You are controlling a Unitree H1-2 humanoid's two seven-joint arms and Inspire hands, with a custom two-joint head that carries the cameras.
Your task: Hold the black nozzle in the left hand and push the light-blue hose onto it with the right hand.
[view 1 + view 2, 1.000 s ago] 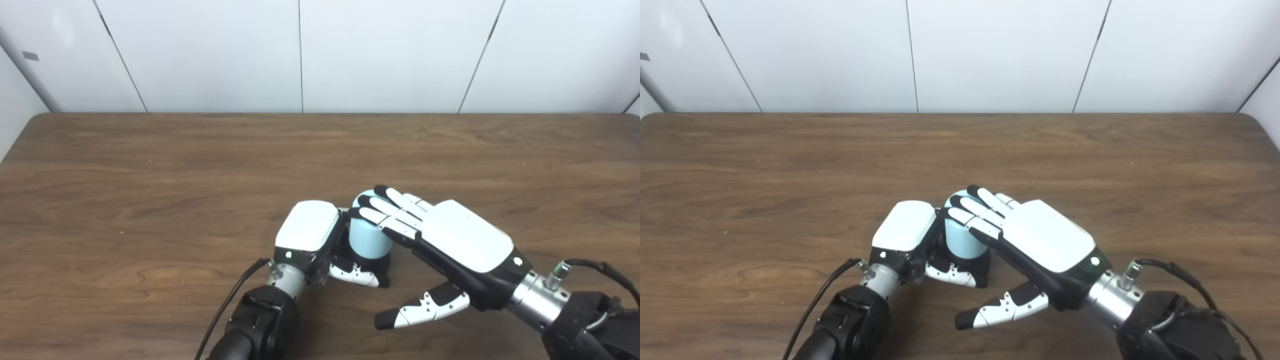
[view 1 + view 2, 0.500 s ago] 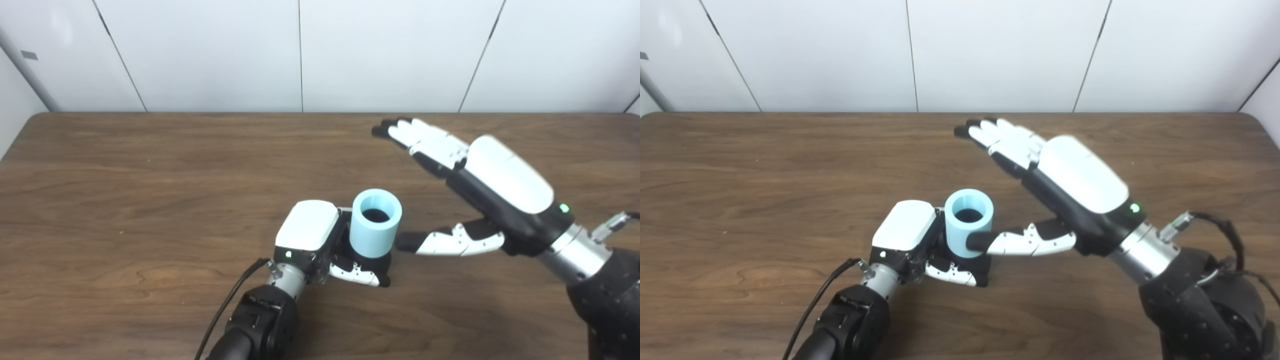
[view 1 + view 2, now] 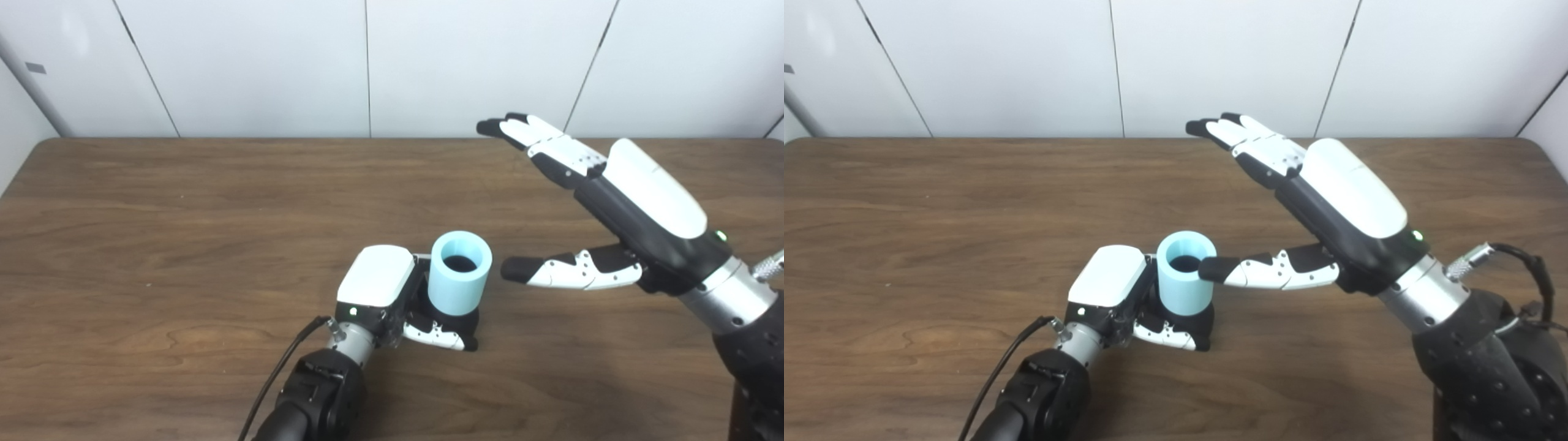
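Left hand [image 3: 392, 294] wrapped around the black nozzle [image 3: 456, 318] low on the table [image 3: 153, 245]; fingers closed on the base, thumb across the front. Nozzle held upright, probably so the push can come straight down against a fixed part. Light-blue hose [image 3: 459, 272] stands on the nozzle, open end up, dark bore visible; only a black collar shows beneath it, so it looks largely seated. How deep cannot be read from above. Right hand [image 3: 618, 202] raised to the right of the hose, fingers spread and extended, thumb pointing toward the hose without touching; holding nothing. Its flat palm suits pressing on the rim.
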